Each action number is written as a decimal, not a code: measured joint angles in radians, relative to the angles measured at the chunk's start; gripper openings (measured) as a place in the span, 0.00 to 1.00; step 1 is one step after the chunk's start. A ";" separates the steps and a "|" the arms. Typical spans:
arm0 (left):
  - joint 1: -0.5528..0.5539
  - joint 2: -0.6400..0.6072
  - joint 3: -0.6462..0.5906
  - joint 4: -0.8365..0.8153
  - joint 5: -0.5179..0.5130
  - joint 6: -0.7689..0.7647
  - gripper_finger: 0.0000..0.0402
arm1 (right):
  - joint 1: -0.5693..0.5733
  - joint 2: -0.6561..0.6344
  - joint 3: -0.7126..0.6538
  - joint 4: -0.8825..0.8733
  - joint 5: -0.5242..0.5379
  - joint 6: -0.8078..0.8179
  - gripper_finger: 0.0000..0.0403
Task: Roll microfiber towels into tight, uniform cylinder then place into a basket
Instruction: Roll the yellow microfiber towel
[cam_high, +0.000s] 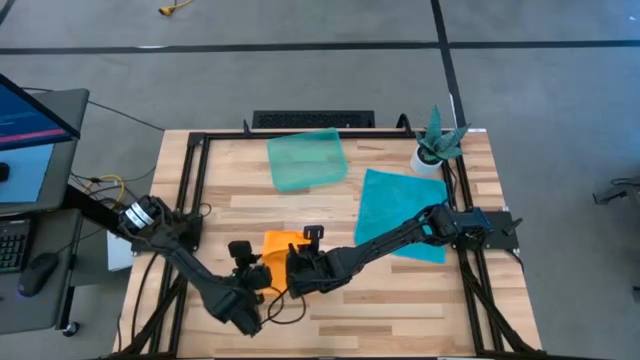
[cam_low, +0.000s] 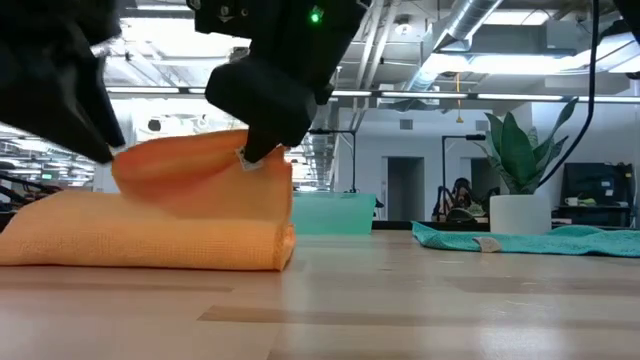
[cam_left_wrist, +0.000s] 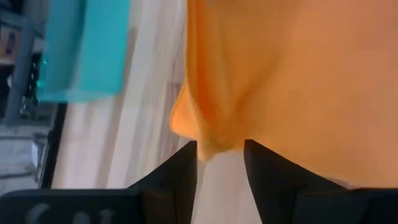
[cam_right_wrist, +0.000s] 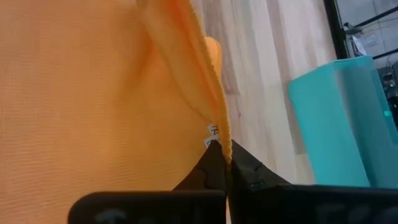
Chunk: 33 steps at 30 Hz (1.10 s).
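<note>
A: Orange microfiber towel (cam_high: 279, 252), partly folded, lies near the front of the wooden surface (cam_high: 330, 205). Right wrist view only: the right gripper (cam_right_wrist: 222, 154) has its fingers pinched closed on the towel's edge.

B: Left wrist view: the left gripper (cam_left_wrist: 220, 152) has fingers parted, a towel corner between them; grip uncertain. From above, both grippers are hard to make out. The teal-blue towel (cam_high: 400, 212) lies flat right; the translucent pale-green tray (cam_high: 307, 160) sits behind.

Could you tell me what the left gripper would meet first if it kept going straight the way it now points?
Most likely the orange towel: a fold of it hangs right at the left gripper, whose jaws stand apart. Depth beyond is unclear, but nothing else shows nearer.
</note>
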 joint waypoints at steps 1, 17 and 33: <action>-0.018 -0.001 0.012 -0.004 -0.014 -0.007 0.31 | -0.001 0.000 -0.018 0.021 0.000 0.000 0.03; -0.090 -0.002 -0.105 0.341 -0.104 0.223 0.31 | -0.020 0.001 -0.107 0.134 -0.002 0.000 0.07; 0.008 -0.002 -0.228 0.669 0.105 0.391 0.31 | -0.022 0.001 -0.107 0.125 -0.076 0.049 0.17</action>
